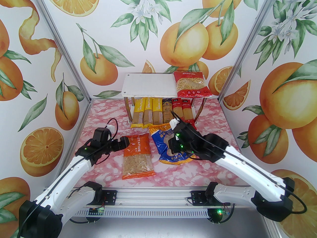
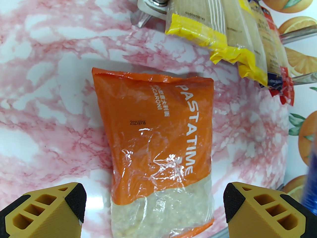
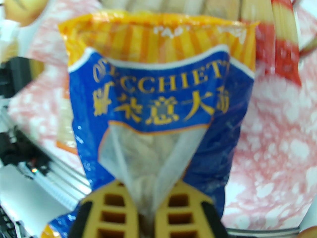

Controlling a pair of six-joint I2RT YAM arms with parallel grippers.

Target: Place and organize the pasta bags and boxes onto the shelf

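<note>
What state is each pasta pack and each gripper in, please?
Left gripper: open.
Right gripper: shut on blue plastic pasta bag.
Orange plastic pasta bag: flat on table, unheld.
Red plastic pasta bag: lying atop white two-tier shelf.
Six narrow spaghetti packs: side by side, lower tier.

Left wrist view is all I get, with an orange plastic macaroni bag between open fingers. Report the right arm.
Observer: The right gripper is shut on a blue plastic pasta bag with an orange-striped top, pinching its clear window.
Operator: Give me the shelf's top board.
Observer: On the white two-tier shelf, a red plastic pasta bag lies at the top board's right end.
Operator: Locate the blue bag.
Observer: It is right of the orange bag, in front of the shelf.
</note>
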